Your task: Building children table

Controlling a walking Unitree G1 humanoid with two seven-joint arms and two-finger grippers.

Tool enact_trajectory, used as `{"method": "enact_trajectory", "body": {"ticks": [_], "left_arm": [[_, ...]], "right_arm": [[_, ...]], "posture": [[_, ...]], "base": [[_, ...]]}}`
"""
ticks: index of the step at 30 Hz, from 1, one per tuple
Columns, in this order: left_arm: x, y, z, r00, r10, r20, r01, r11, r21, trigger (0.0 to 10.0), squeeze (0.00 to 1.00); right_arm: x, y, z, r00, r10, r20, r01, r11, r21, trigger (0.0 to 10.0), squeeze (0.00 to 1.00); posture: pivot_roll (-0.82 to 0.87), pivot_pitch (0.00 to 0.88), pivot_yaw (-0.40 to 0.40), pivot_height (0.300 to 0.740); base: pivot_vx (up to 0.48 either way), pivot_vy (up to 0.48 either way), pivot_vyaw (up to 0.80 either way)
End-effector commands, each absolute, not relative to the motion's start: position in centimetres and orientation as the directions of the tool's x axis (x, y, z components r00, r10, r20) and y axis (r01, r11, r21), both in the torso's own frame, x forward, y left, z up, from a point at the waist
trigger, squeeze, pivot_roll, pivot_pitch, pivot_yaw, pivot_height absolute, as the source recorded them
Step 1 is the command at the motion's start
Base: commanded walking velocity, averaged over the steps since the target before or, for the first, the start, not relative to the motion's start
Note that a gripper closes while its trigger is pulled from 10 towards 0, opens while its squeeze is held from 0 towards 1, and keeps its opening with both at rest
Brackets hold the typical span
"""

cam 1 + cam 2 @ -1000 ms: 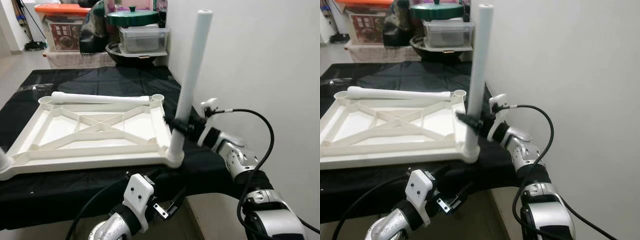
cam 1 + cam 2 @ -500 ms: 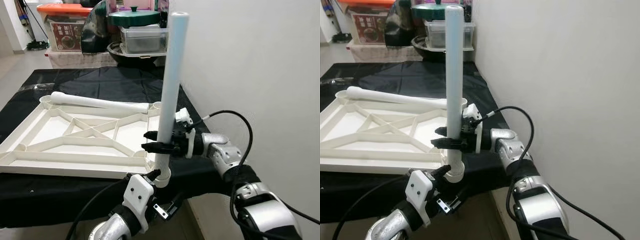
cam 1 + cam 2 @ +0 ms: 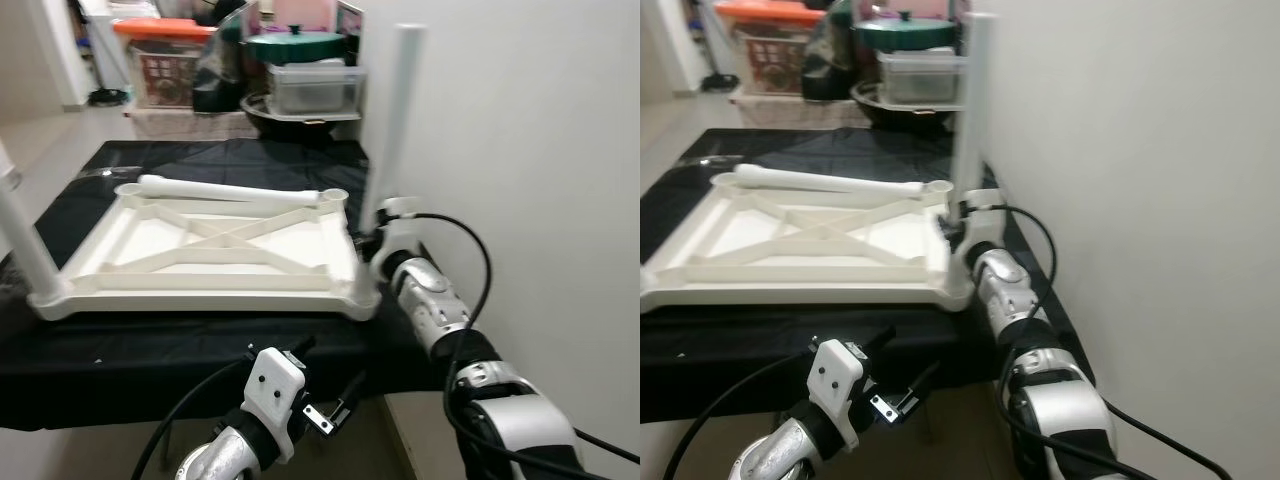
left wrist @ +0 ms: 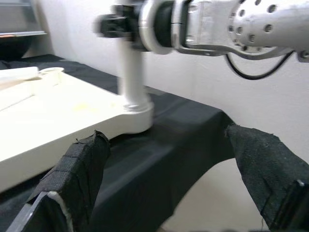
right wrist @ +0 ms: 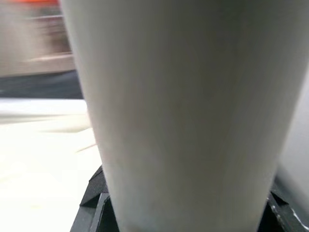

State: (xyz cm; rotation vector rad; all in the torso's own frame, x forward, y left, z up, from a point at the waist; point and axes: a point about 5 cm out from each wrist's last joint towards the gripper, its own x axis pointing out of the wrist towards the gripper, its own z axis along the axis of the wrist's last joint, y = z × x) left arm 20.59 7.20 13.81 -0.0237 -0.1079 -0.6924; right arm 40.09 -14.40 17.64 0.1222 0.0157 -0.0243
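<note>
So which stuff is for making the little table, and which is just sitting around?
For the table:
- white tabletop, lying upside down
- upright leg, right gripper on it
- loose leg lying on the tabletop
- corner leg

Just sitting around:
- green pot lid
- clear tub
- orange-lidded box

A white plastic tabletop (image 3: 200, 262) with white legs (image 3: 392, 120) lies on a plain black cloth (image 3: 150, 345). Behind sit a green lid (image 3: 295, 44) and an orange one (image 3: 155, 28).
</note>
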Motion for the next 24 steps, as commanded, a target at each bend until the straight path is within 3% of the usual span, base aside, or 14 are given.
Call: {"method": "enact_trajectory", "body": {"ticks": [1, 3, 6, 7, 13, 14, 17, 18, 19, 20, 22, 24], "left_arm": [[20.6, 7.3, 13.7, 0.775, -0.623, 0.107, 0.624, 0.781, 0.020, 10.0, 0.00], [20.9, 7.7, 13.8, 0.806, -0.580, 0.114, 0.580, 0.814, 0.040, 10.0, 0.00], [20.9, 7.9, 13.8, 0.815, -0.567, 0.115, 0.566, 0.823, 0.046, 10.0, 0.00], [20.9, 8.0, 13.8, 0.820, -0.561, 0.115, 0.559, 0.828, 0.048, 10.0, 0.00], [20.9, 8.0, 13.7, 0.820, -0.561, 0.113, 0.560, 0.827, 0.047, 10.0, 0.00], [20.9, 7.9, 13.7, 0.818, -0.564, 0.111, 0.563, 0.825, 0.045, 10.0, 0.00], [20.9, 7.9, 13.7, 0.814, -0.570, 0.110, 0.569, 0.821, 0.044, 10.0, 0.00], [20.9, 7.7, 13.6, 0.810, -0.577, 0.107, 0.576, 0.816, 0.043, 10.0, 0.00], [20.9, 7.7, 13.6, 0.810, -0.577, 0.107, 0.576, 0.816, 0.043, 10.0, 0.00], [20.9, 7.6, 13.6, 0.808, -0.580, 0.106, 0.579, 0.814, 0.042, 10.0, 0.00], [20.9, 7.6, 13.6, 0.807, -0.581, 0.106, 0.580, 0.814, 0.042, 10.0, 0.00], [20.9, 7.6, 13.6, 0.807, -0.580, 0.107, 0.579, 0.814, 0.043, 10.0, 0.00]], "right_arm": [[39.2, -16.7, 14.7, 0.961, -0.225, -0.162, 0.255, 0.947, 0.197, 0.0, 0.00], [38.4, -16.8, 14.2, 0.900, -0.393, -0.190, 0.429, 0.878, 0.213, 0.0, 0.00], [38.3, -16.4, 14.2, 0.889, -0.417, -0.190, 0.453, 0.862, 0.225, 0.0, 0.00], [38.5, -15.4, 14.6, 0.912, -0.371, -0.176, 0.406, 0.877, 0.256, 10.0, 0.00], [39.0, -13.7, 15.6, 0.955, -0.275, -0.108, 0.295, 0.914, 0.278, 10.0, 0.00], [39.2, -13.1, 16.2, 0.975, -0.214, -0.050, 0.220, 0.934, 0.282, 10.0, 1.00], [39.3, -12.7, 16.7, 0.987, -0.161, -0.001, 0.155, 0.949, 0.275, 10.0, 1.00], [39.4, -11.6, 17.4, 0.995, 0.038, 0.090, -0.060, 0.966, 0.253, 10.0, 0.00], [39.4, -11.6, 17.4, 0.995, 0.038, 0.090, -0.060, 0.966, 0.253, 10.0, 0.00], [39.2, -10.8, 17.6, 0.968, 0.218, 0.122, -0.243, 0.932, 0.269, 10.0, 0.00], [39.1, -10.6, 17.6, 0.957, 0.264, 0.124, -0.289, 0.916, 0.277, 10.0, 0.00], [38.6, -10.4, 17.4, 0.880, 0.459, 0.118, -0.474, 0.846, 0.243, 10.0, 0.00]], "posture": [[0.12, 0.013, -0.064, 0.740], [0.13, 0.010, -0.067, 0.740], [0.13, 0.009, -0.067, 0.740], [0.13, 0.007, -0.067, 0.740], [0.13, 0.002, -0.070, 0.740], [0.13, 0.002, -0.069, 0.740], [0.13, 0.003, -0.069, 0.740], [0.13, 0.008, -0.068, 0.740], [0.13, 0.008, -0.068, 0.740], [0.13, 0.012, -0.067, 0.740], [0.13, 0.012, -0.067, 0.740], [0.12, 0.012, -0.067, 0.740]], "base": [[0.000, 0.000, 0.00], [0.000, 0.000, 0.00], [0.000, 0.000, 0.00], [0.000, 0.000, 0.00], [0.000, 0.000, 0.00], [0.000, 0.000, 0.00], [0.000, 0.000, 0.00], [0.000, 0.000, 0.00], [0.000, 0.000, 0.00], [0.000, 0.000, 0.00], [0.000, 0.000, 0.00], [0.000, 0.000, 0.00]]}}
